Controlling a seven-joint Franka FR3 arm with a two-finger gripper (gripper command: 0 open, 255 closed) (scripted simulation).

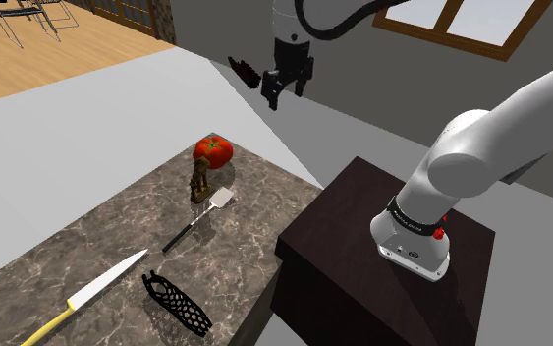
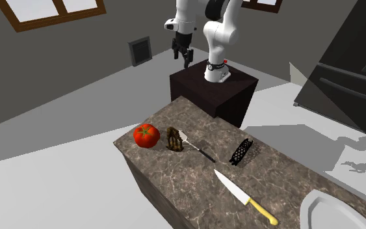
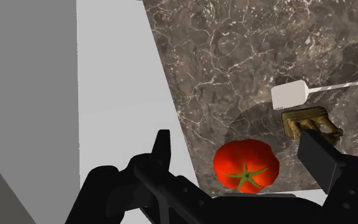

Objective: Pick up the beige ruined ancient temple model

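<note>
Fingers (image 3: 162, 147) stand apart, clasping nothing, and the gripper (image 1: 286, 95) hangs high beyond the far end of the dark veined counter (image 1: 87, 246). Toward that end lies a spatula (image 1: 195, 222). The red tomato (image 1: 212, 149) sits farther on, and between them, just beside the spatula's white blade, stands the small brownish temple model (image 1: 198, 184). This looks like the approach step. The next move calls for descending past the tomato and straddling the model.
</note>
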